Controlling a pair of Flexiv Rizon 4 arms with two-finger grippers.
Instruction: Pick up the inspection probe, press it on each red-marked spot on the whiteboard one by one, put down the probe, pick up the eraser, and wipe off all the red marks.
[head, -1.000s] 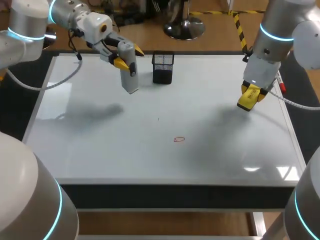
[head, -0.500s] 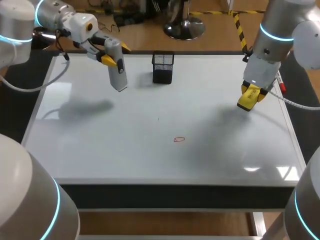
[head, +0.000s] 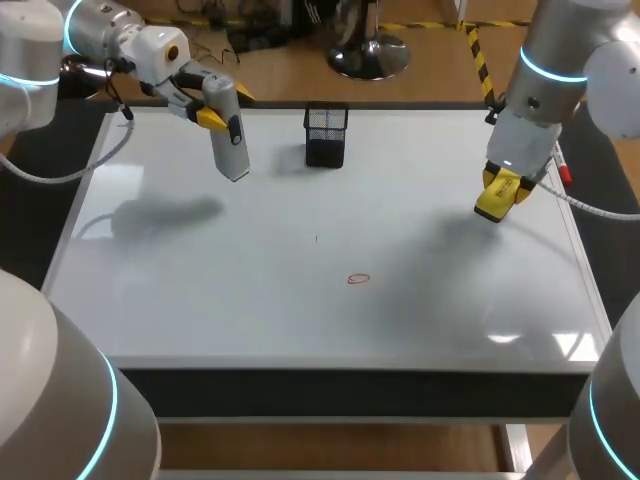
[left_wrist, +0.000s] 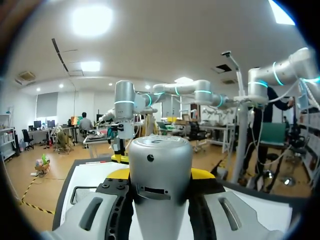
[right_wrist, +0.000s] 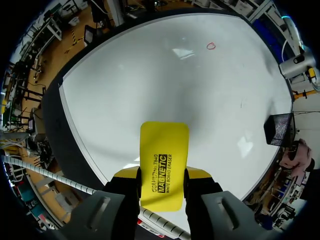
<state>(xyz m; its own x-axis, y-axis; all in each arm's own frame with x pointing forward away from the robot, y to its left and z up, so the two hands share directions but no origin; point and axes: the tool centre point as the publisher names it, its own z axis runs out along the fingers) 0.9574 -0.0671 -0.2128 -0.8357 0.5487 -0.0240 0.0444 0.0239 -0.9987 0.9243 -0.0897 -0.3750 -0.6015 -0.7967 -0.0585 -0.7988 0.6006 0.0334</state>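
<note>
- Seen from above, the left gripper (head: 226, 107) sits toward 10 o'clock over the whiteboard (head: 200, 300). Its yellow-tipped fingers are clamped on either side of the inspection probe (head: 231, 140).
- The probe is a grey cylinder hanging almost upright with its nose down. It is lifted clear of the surface, and its shadow falls well apart from it toward 8 o'clock.
- The right gripper (right_wrist: 161, 172) is out at 3 o'clock, near the board's edge. It is pinching the yellow eraser (right_wrist: 164, 160), which juts ahead of the fingers above the white surface.
- One small red mark (head: 358, 280) shows just off the board's middle, toward 6 o'clock.
- A black mesh holder (head: 326, 135) stands at 12 o'clock, just beside the probe.
</note>
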